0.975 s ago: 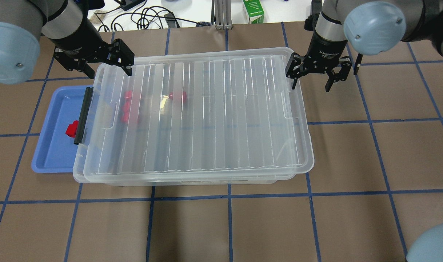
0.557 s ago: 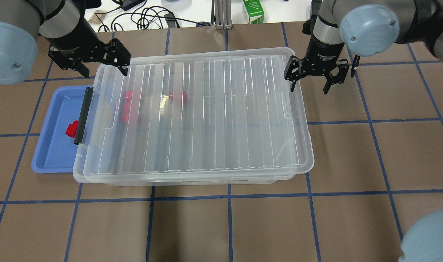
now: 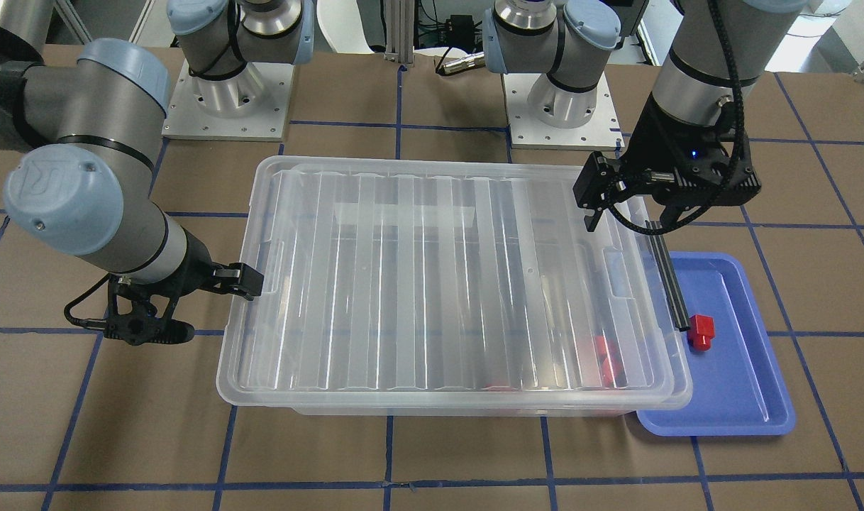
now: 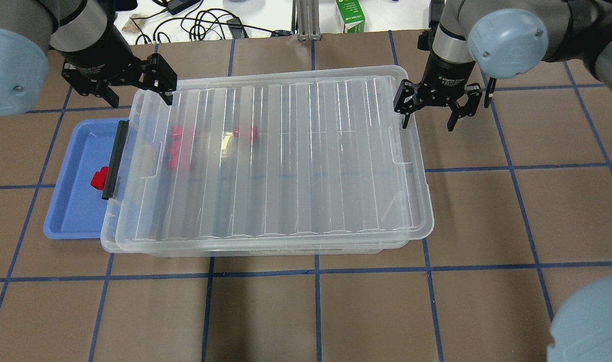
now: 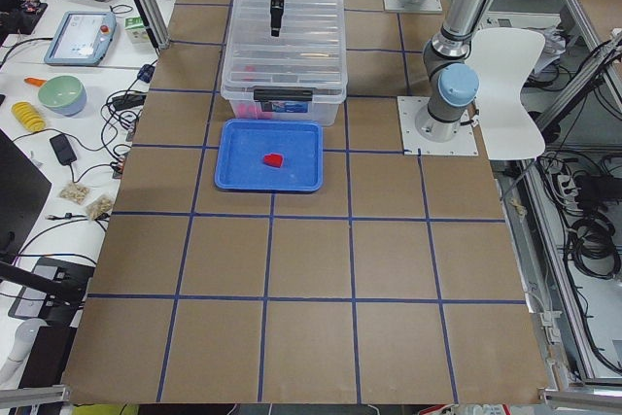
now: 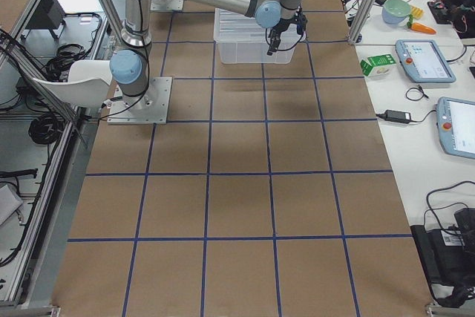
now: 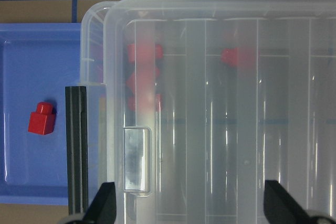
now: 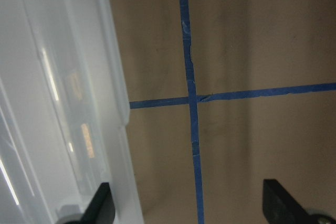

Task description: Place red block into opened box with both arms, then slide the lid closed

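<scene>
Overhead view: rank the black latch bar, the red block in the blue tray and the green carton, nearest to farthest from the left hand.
1. black latch bar, just below the left hand, on the view's left.
2. red block, on the blue tray, just past the bar.
3. green carton, far off at the top edge.

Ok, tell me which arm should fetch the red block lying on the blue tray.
Left. The left hand hangs open over a corner of the box, next to the blue tray where the red block lies. The right hand is at the opposite end, the whole lid between.
</scene>
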Available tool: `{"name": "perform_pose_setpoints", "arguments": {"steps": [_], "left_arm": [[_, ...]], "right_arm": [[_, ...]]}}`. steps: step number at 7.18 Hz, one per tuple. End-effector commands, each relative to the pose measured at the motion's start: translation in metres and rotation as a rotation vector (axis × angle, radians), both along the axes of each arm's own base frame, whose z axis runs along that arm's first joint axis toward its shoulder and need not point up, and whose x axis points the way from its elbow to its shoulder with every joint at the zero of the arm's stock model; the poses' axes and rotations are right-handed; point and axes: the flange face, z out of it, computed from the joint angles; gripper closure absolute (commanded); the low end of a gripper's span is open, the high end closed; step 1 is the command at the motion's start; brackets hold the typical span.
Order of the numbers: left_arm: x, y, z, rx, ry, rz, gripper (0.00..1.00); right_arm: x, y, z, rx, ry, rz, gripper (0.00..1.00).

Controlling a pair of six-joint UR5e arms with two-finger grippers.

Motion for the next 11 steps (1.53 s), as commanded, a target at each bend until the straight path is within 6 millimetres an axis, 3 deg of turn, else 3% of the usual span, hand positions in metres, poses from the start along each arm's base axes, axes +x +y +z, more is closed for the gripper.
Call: {"name": "perform_pose_setpoints", "arguments": {"steps": [1, 4, 9, 10, 11], "left_arm": [[-0.002, 0.002, 0.0, 0.025, 0.006, -0.001, 0.0], [-0.003, 0.005, 0.005, 0.03, 0.002, -0.005, 0.0], [0.003, 0.0, 0.003, 0.026, 0.002, -0.033, 0.0], [0.018, -0.002, 0.004, 0.022, 0.012, -0.02, 0.0], [0.061, -0.008, 0.001, 0.03, 0.018, 0.019, 0.0]], "right_arm": [[-0.006, -0.002, 0.002, -0.007, 0.0, 0.027, 0.0], [-0.023, -0.007, 0.001, -0.028, 0.023, 0.066, 0.0], [-0.087, -0.013, 0.002, -0.025, 0.04, 0.099, 0.0], [-0.103, -0.014, 0.004, -0.028, 0.035, 0.11, 0.0], [-0.118, -0.014, 0.004, -0.024, 0.042, 0.117, 0.0]]}}
